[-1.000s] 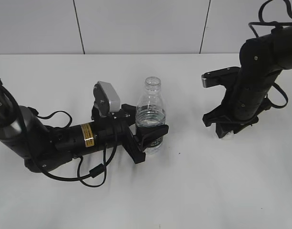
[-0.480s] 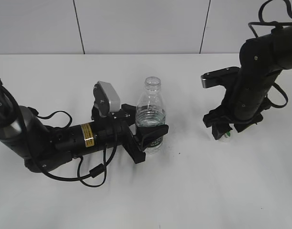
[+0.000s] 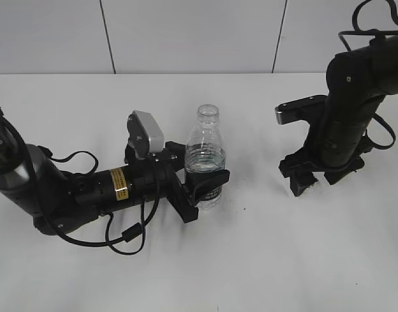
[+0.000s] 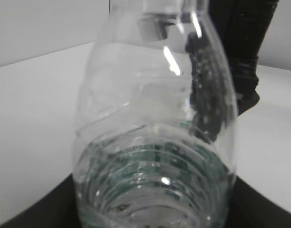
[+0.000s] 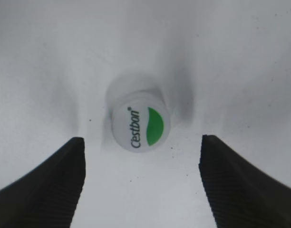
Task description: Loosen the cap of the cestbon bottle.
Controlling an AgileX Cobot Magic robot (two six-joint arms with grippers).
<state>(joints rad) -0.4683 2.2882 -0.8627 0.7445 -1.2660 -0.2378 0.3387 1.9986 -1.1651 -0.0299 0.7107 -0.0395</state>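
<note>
The cestbon bottle (image 3: 204, 146) stands upright on the table with its neck open and no cap on it. My left gripper (image 3: 205, 185) is shut on its green label band. In the left wrist view the clear ribbed bottle (image 4: 155, 142) fills the frame between the dark jaws of the left gripper (image 4: 155, 219). The cap (image 5: 140, 121), white with a green mark and "Cestbon" print, lies top-up on the table. My right gripper (image 5: 142, 141) hovers over it, open, with its fingers apart on either side and not touching it. In the exterior view the right gripper (image 3: 313, 182) points down at the right.
The white table (image 3: 251, 260) runs to a pale panelled wall at the back. The left arm lies low across the table with a loose black cable (image 3: 124, 237) beside it. The right arm's dark body (image 3: 345, 123) stands over the right side.
My right gripper has opened and let go of the cap, which now lies on the table below it. The gripper has shifted slightly. The left gripper and bottle have not moved.
</note>
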